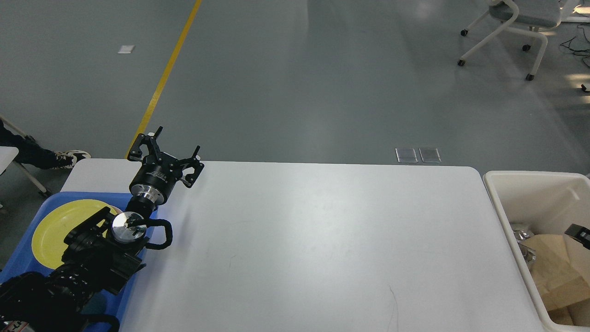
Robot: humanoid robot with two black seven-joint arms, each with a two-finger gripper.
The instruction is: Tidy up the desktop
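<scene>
The white desktop [322, 240] fills the middle of the head view and its surface is bare. My left gripper [169, 146] is open and empty, held above the desktop's far left corner, just past the blue tray [50, 199]. Of my right arm only a small dark part [580, 231] shows at the right edge, over the cream-white bin [530, 175]. Its fingers cannot be made out. No red can shows in this view.
A yellow plate [57, 226] lies in the blue tray, partly hidden by my left arm. The bin holds brown cardboard [553, 269] and a silvery item [521, 233]. A wheeled chair [511, 20] stands far right. A person's shoe [69, 157] is beyond the left corner.
</scene>
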